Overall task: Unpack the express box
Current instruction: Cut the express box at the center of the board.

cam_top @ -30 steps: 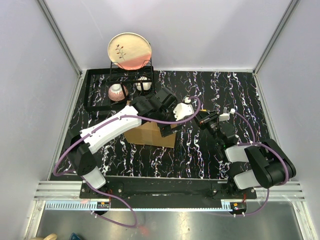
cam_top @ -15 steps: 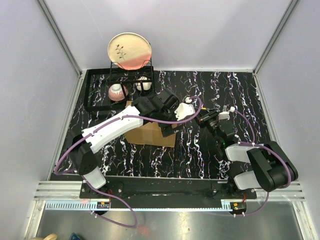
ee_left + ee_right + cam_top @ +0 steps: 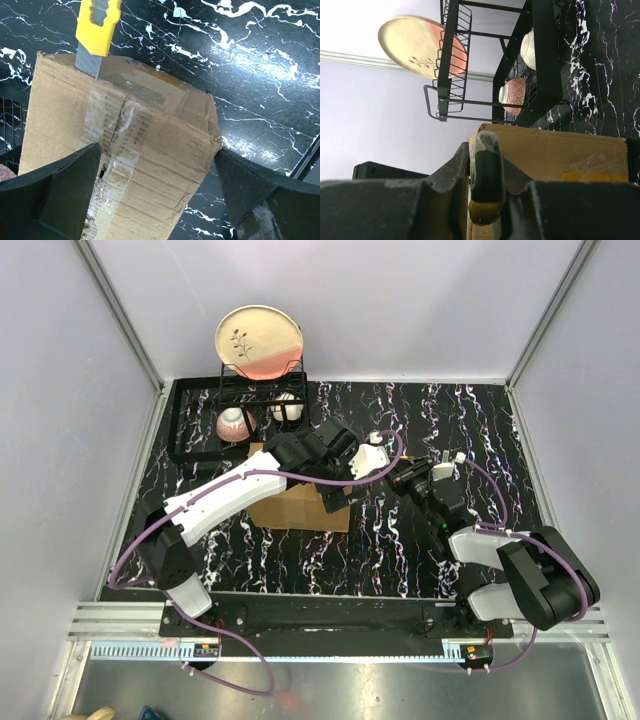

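Express box (image 3: 298, 510): on the black marbled table (image 3: 470, 420), just in front of the dish rack (image 3: 238, 410); the left arm covers much of it in the top view.
Left gripper (image 3: 155, 190): fingers spread wide, one over the box's face, the other at its right edge (only its own wrist view shows this).
Right gripper (image 3: 486, 190): clamped on a utility knife (image 3: 486, 165).
Left wrist view: the knife's blade (image 3: 90, 62) meets the box's far edge at the tape seam (image 3: 107, 125).
Right wrist view: plate (image 3: 420, 45) and pink bowl (image 3: 514, 95) in the rack beyond the box.

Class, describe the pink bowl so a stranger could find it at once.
Find the black wire dish rack at the table's far left corner, a plate standing on top. Of the two bowls below, the pink bowl is the left one, patterned, unlike the plain white bowl.
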Controlling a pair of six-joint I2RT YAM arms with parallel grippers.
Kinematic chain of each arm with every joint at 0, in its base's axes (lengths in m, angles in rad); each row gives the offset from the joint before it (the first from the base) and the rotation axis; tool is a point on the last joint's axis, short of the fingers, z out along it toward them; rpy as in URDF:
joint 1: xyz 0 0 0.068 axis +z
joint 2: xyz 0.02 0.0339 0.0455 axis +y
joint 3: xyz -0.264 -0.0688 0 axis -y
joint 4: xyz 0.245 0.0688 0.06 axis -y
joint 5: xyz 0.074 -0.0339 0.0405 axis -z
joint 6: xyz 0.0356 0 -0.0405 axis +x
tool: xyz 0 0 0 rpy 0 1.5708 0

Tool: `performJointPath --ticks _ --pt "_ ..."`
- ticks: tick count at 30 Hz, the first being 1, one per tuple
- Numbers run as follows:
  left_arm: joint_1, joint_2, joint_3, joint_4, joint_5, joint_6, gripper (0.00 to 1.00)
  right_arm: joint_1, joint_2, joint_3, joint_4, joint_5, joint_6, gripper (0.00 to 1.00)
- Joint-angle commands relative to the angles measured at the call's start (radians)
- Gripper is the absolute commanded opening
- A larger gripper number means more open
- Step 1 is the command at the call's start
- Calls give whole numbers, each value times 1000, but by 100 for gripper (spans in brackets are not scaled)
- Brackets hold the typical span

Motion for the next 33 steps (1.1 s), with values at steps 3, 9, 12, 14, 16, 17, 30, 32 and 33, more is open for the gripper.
performJointPath --ticks 3,9,12,14,16,17,30,32,33 --pt "-6 29 63 44 -40 -41 99 57 -56 43 -32 8 -43 0" --pt "0 49 70 54 -45 -56 99 96 -127 21 -103 14 -53 0" --pt "10 57 67 57 -45 -67 99 102 -177 -3 -141 14 -42 0" --pt "16 58 63 56 -45 -72 99 102 -202 -13 -154 11 -37 0" --pt "19 58 56 57 -46 -73 99 102 -231 -23 -181 2 -34 0" --pt "23 55 49 57 -45 -75 99 102 -237 -28 -187 0 -33 0" --pt "40 50 18 62 -42 -69 99 102 -81 -66 46 -101 38 0" --pt "43 50 18 63 -40 -67 99 102 -78 -69 52 -110 40 0" --pt "43 50 20 65 -40 -67 99 102 -82 -72 47 -112 37 0"
